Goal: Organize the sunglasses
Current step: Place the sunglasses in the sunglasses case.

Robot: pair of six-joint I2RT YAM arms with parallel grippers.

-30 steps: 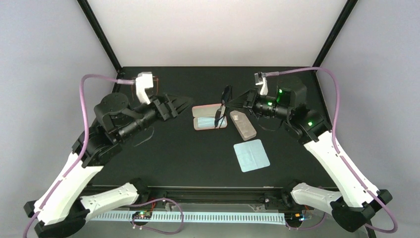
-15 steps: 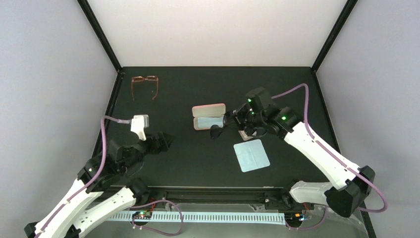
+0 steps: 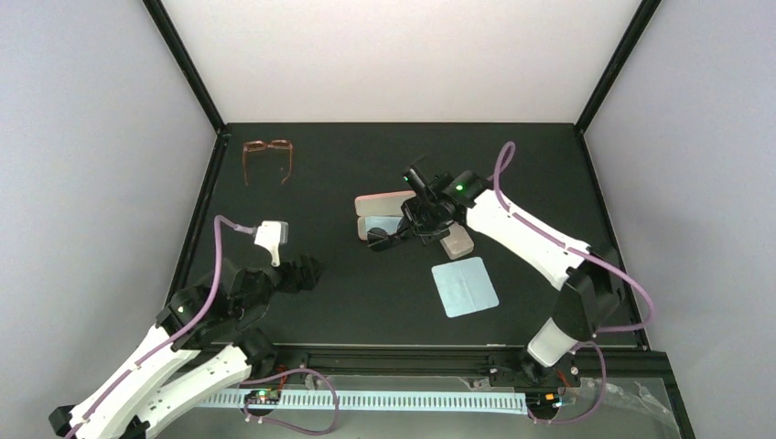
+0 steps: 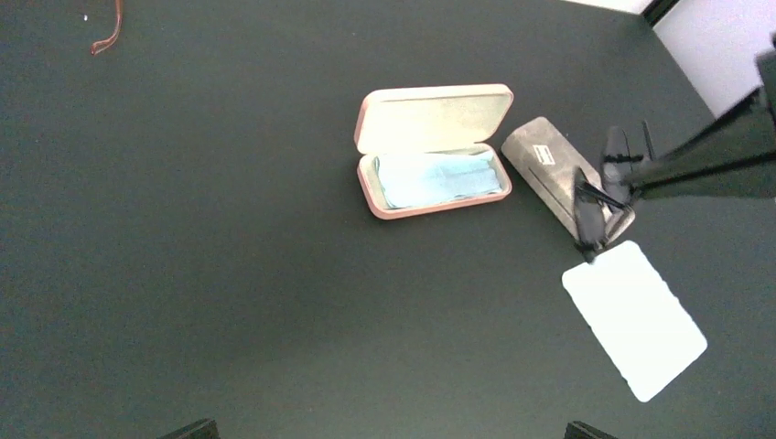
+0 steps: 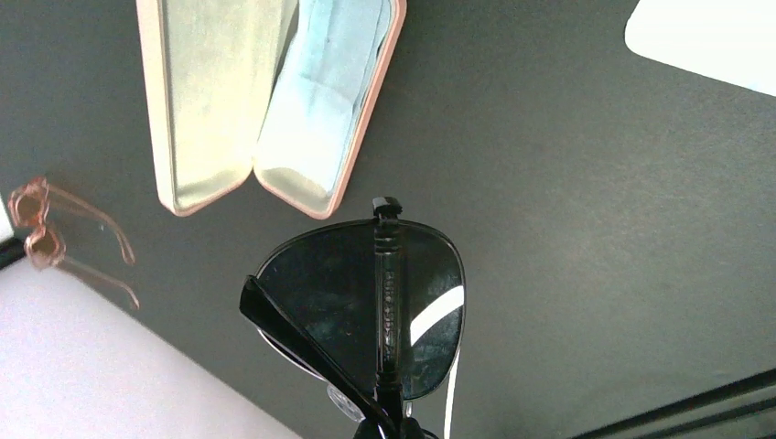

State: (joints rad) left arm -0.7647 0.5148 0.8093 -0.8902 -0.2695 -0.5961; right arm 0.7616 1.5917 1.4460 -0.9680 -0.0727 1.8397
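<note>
The sunglasses (image 3: 384, 240), with a thin black frame and dark lenses, hang folded above the table just in front of the open pink case (image 3: 382, 216). My right gripper (image 3: 409, 222) is shut on them at the frame's edge; in the right wrist view one dark lens (image 5: 366, 311) fills the middle, with the case (image 5: 274, 101) beyond it. From the left wrist the sunglasses (image 4: 595, 197) dangle beside the grey case (image 4: 540, 163). My left gripper (image 3: 307, 272) is open and holds nothing, raised at the near left.
The pink case holds a light blue cloth (image 4: 437, 176) in its tray. A grey closed case (image 3: 456, 243) lies right of it, partly under my right arm. A pale blue cloth (image 3: 465, 286) lies nearer. Brown-framed glasses (image 3: 268, 155) rest at the back left corner.
My right arm has come down with the sunglasses, near the pink case's front edge. The left arm pulled back to the near left.
</note>
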